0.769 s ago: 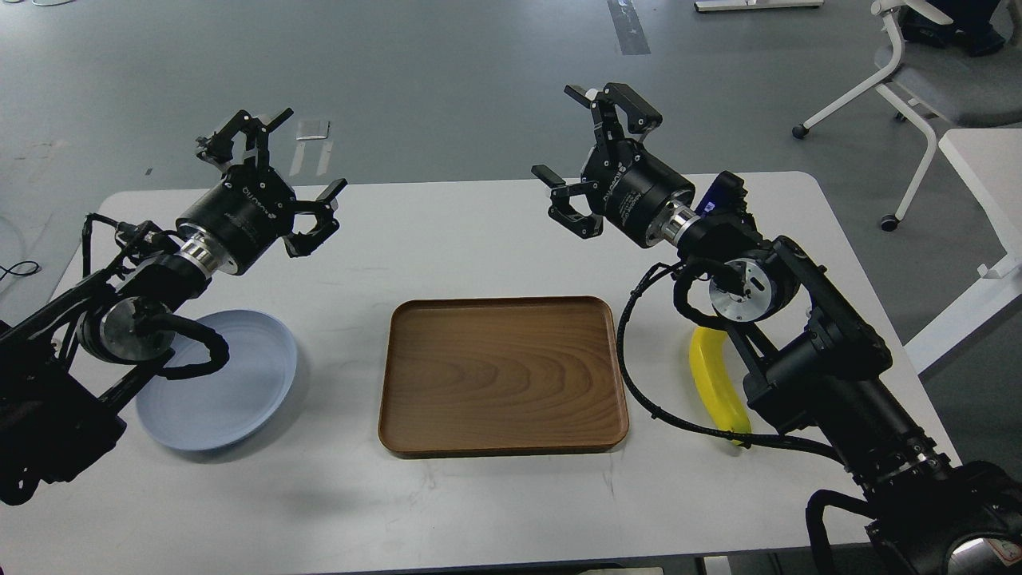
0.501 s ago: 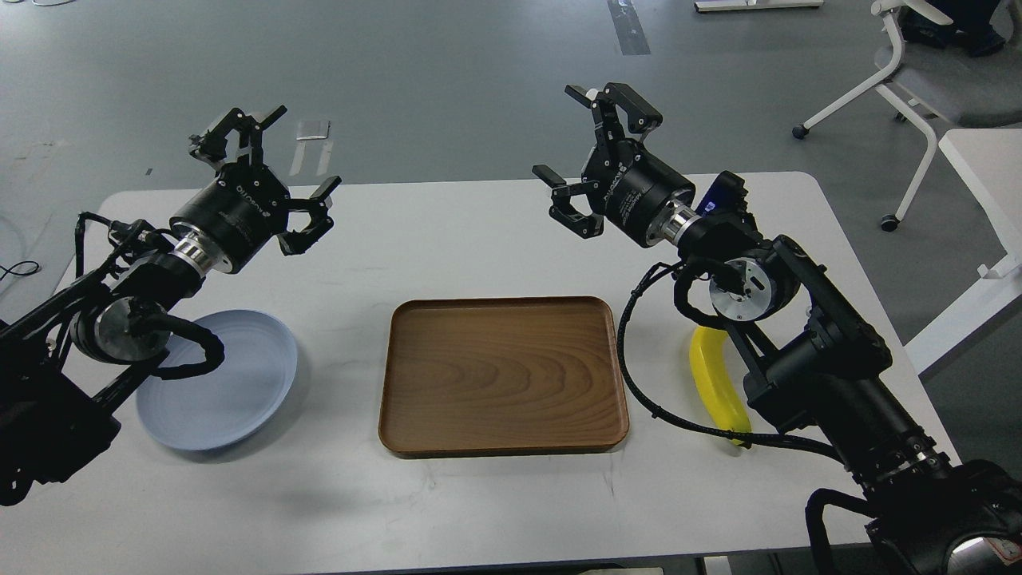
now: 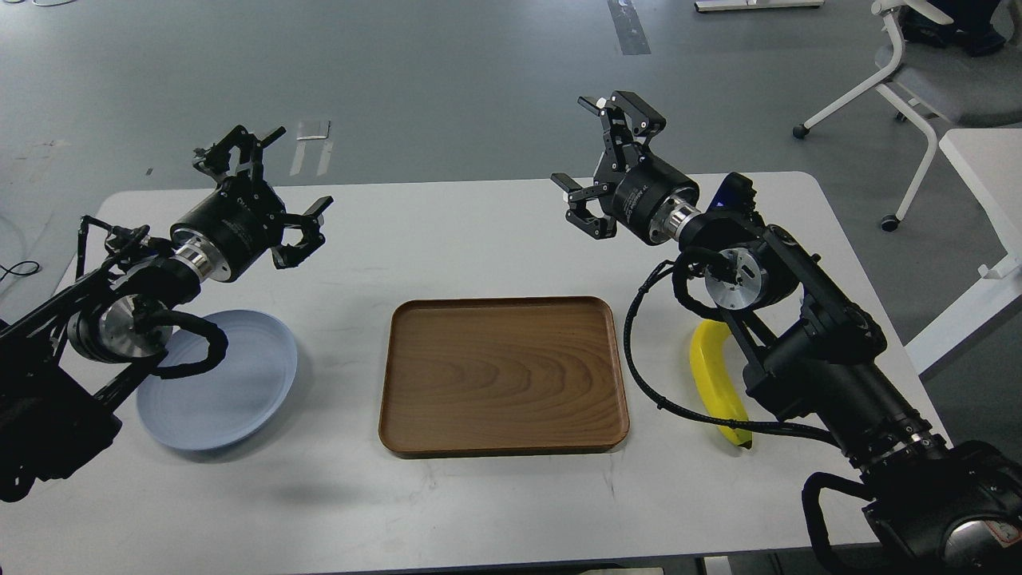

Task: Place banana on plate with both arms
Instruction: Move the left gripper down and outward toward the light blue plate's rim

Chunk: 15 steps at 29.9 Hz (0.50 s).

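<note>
Banana (image 3: 713, 378) lies well below right claw (image 3: 611, 164), apparently untouched.

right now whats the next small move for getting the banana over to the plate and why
Probably bring the right gripper back and down toward the curved yellow banana. That gripper's jaws are spread and hold nothing, raised over the table's far side, while the banana lies beside the right forearm, right of the brown wooden tray. The pale blue-grey round plate sits far left.
</note>
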Motion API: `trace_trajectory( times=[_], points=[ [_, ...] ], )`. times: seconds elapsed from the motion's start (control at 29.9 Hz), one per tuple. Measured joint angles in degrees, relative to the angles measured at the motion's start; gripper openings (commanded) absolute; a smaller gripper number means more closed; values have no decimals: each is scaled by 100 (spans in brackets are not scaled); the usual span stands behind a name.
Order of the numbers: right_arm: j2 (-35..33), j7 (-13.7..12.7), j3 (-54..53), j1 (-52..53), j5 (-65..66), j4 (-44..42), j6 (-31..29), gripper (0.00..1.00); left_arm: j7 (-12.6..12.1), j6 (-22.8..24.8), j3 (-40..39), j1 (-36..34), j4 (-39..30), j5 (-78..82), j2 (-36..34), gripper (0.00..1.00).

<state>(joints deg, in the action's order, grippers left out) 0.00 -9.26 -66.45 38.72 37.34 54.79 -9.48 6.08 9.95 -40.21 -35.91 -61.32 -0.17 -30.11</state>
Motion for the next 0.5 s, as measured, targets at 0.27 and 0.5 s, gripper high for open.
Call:
trace_trajectory(
  times=[0.27, 0.5],
  points=[
    [0, -1, -5, 108, 147, -156, 60, 100, -7, -86, 126, -22, 22, 41, 127, 98],
    [0, -3, -1, 168, 159, -215, 61, 100, -10, -197, 188, -97, 124, 148, 126, 98]
  ],
)
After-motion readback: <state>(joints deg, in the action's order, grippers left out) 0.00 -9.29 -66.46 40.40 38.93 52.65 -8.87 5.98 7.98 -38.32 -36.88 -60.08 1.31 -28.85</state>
